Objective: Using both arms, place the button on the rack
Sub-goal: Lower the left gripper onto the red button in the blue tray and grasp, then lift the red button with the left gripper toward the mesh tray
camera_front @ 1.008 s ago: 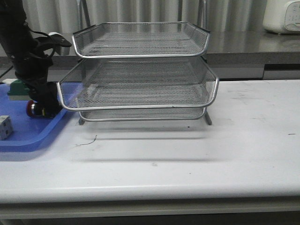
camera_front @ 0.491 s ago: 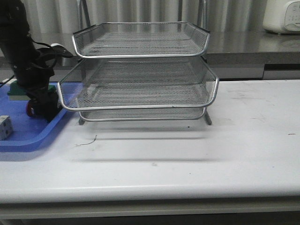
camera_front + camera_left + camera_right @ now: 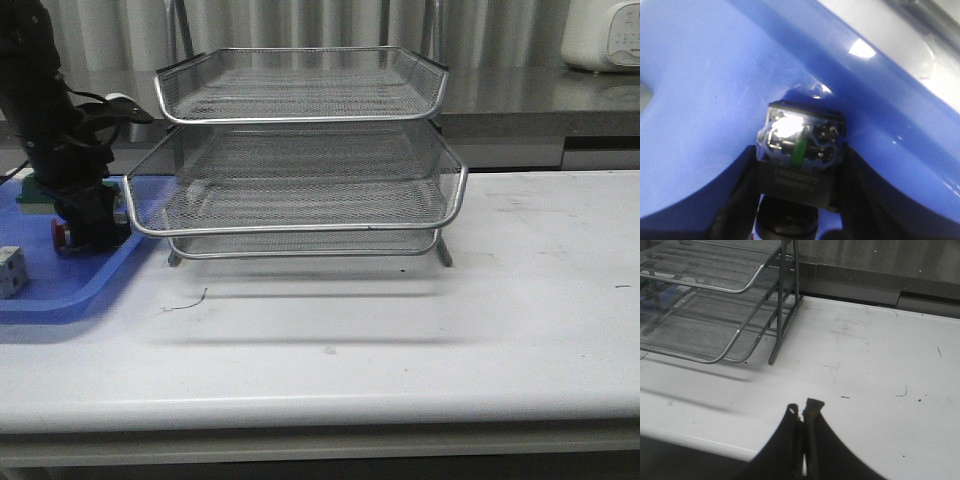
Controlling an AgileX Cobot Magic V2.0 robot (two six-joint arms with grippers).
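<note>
The rack [image 3: 300,160] is silver wire mesh with shiny chrome rims. The blue tray [image 3: 715,75] looks like glossy smooth plastic, catching highlights. The table [image 3: 400,330] is matt white, lightly scuffed. The button [image 3: 800,150] has a dark plastic body with glinting metal terminals.

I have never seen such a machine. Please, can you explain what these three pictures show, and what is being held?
This is a robot with two black arms; each ends in an end effector. The front picture looks forward over a white table. On it stand a wire rack and, at the left, a blue tray with a white cube and a green block. The other two pictures come from cameras on the wrists. The left end effector is shut on the button over the tray; its red head shows in the front picture. The right end effector is shut, holds nothing, and is above the table's near edge.
</note>
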